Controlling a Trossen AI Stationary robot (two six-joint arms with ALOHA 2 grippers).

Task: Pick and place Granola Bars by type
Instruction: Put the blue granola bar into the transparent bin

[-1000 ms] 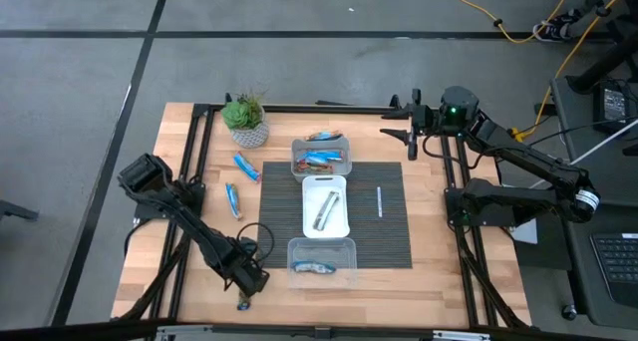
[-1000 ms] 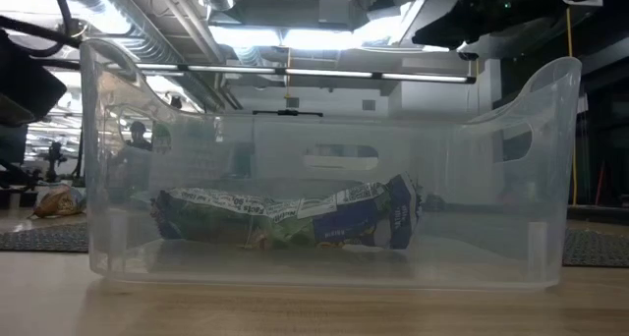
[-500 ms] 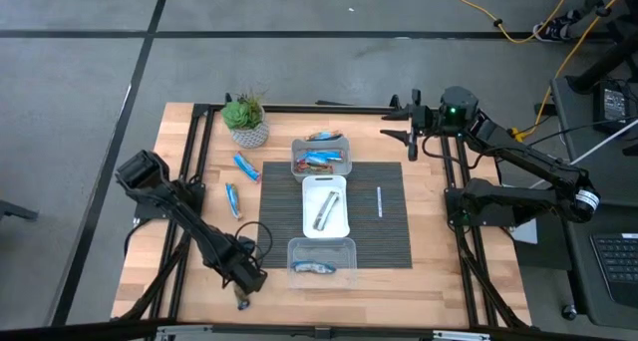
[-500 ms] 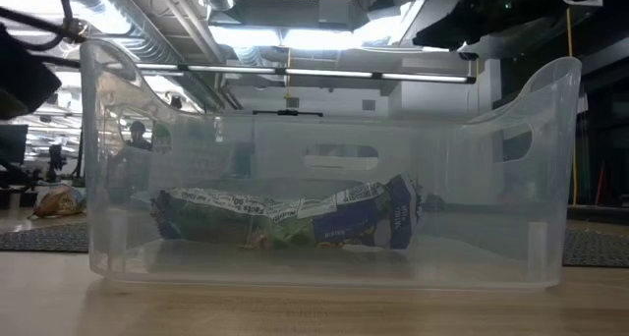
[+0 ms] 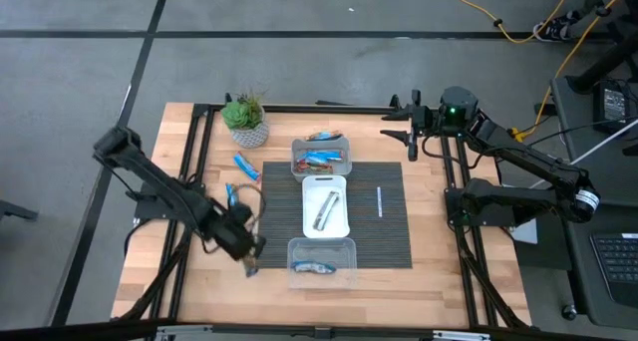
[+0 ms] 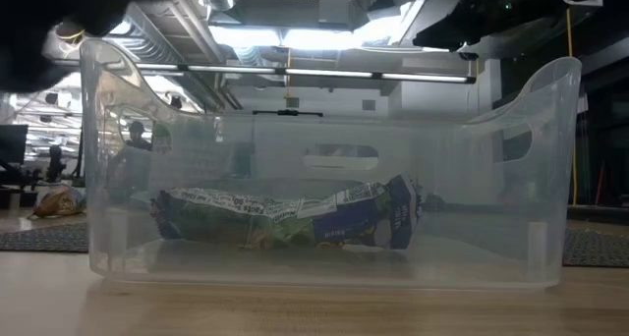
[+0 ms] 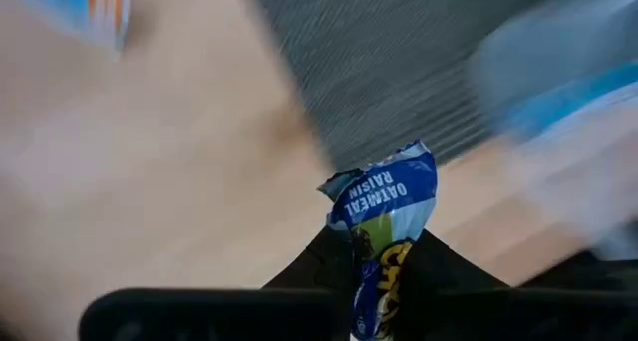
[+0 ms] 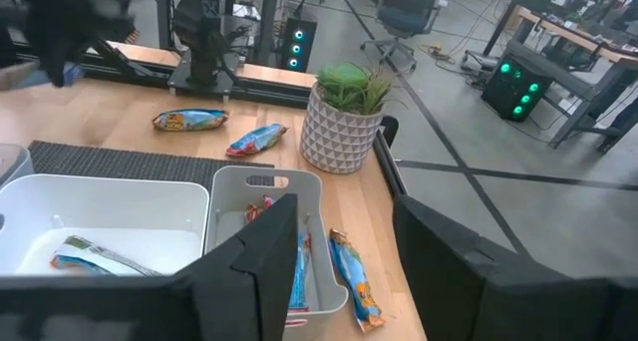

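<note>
L gripper [image 5: 251, 251] clamped on oatmeal raisin bar [image 7: 384, 216], lifted off desk [image 5: 189, 281].
Clear tub [image 5: 321, 255] w/ one bar just beside gripper, mat side. R gripper [image 5: 411, 135] parked at far desk edge, fingers apart, holding nothing.

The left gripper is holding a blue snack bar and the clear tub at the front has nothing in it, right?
Not quite. The left gripper does hold a blue bar, but the front clear tub isn't empty: the low view shows a wrapped bar lying inside it.
</note>
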